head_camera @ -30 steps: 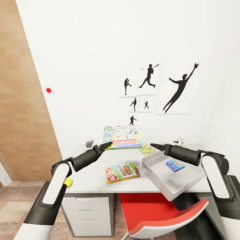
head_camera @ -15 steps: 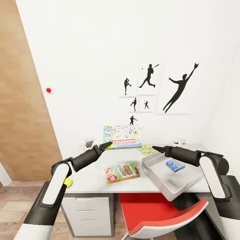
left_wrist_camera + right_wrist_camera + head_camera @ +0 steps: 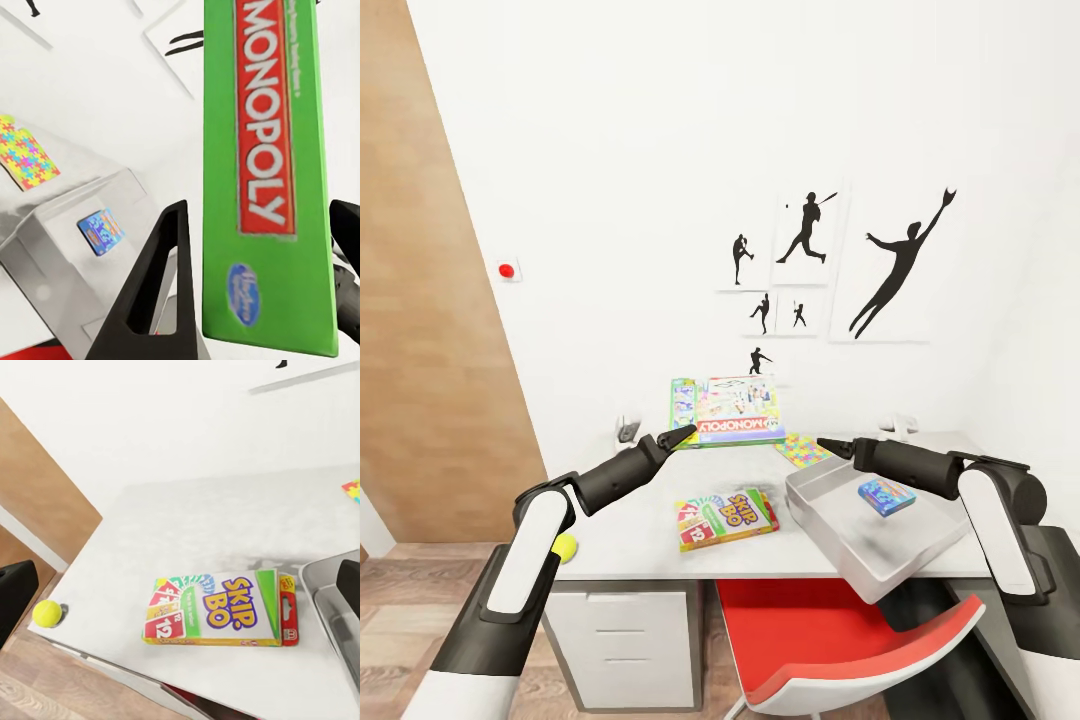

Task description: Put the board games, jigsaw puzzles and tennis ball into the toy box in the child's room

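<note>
The Monopoly board game point(image 3: 732, 410) is held up above the back of the table point(image 3: 630, 520). My left gripper point(image 3: 680, 436) holds it by its near left corner, and the box's green side point(image 3: 266, 150) shows between the fingers point(image 3: 161, 277). The Skip-Bo game point(image 3: 727, 518) lies flat near the table's front. The toy box point(image 3: 840, 520) holds the small blue game point(image 3: 886, 496). My right gripper point(image 3: 826, 446) hovers open over the box's far corner, beside a jigsaw puzzle point(image 3: 805, 450). The tennis ball point(image 3: 565, 547) rests at the table's front left edge.
A red-seated chair point(image 3: 840, 630) is tucked under the table below the toy box, whose near corner juts past the table's front edge. White drawers point(image 3: 625, 640) sit under the left side. Small grey objects point(image 3: 628, 430) stand by the back wall.
My right gripper has drawn back slightly to the right, uncovering more of the jigsaw puzzle. The left arm and the toys have not moved.
</note>
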